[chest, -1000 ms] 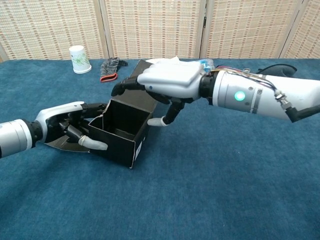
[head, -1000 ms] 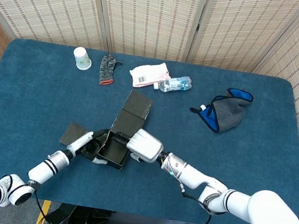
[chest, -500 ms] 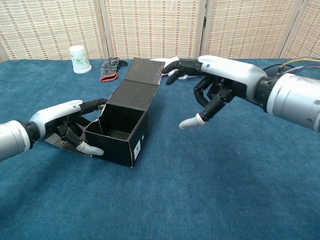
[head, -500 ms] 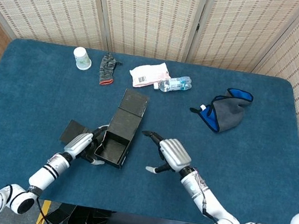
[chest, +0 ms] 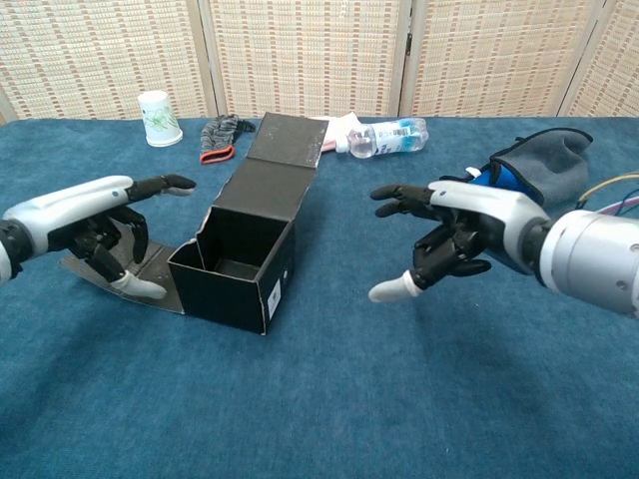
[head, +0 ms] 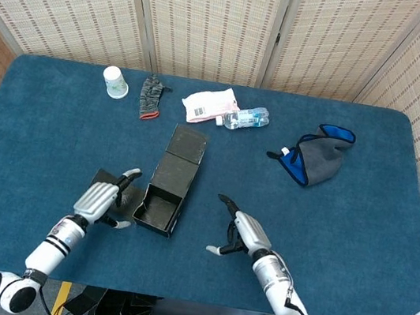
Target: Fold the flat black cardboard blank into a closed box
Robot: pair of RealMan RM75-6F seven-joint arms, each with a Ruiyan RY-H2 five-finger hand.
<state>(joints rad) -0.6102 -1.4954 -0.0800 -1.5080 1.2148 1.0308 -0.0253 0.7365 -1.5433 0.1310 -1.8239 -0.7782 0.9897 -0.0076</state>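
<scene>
Both hands had pulled back from the black box (chest: 240, 267); the left hand (chest: 95, 225) and right hand (chest: 451, 238) hung off it, fingers spread, holding nothing. It stood toward the table's (head: 358, 229) front edge, left of centre, top open, lid flap (chest: 285, 150) lying back. Unsupported, a side flap (chest: 125, 274) could probably spring outward, or a clumsy re-approach could nudge the box askew.

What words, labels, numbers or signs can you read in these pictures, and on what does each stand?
No text can be read for certain.
Box: a small white label on its front corner, too small to read.
Bottle: a label, blurred.
White packet: red print, too small to read.
Paper cup: a green pattern, no legible words.
</scene>
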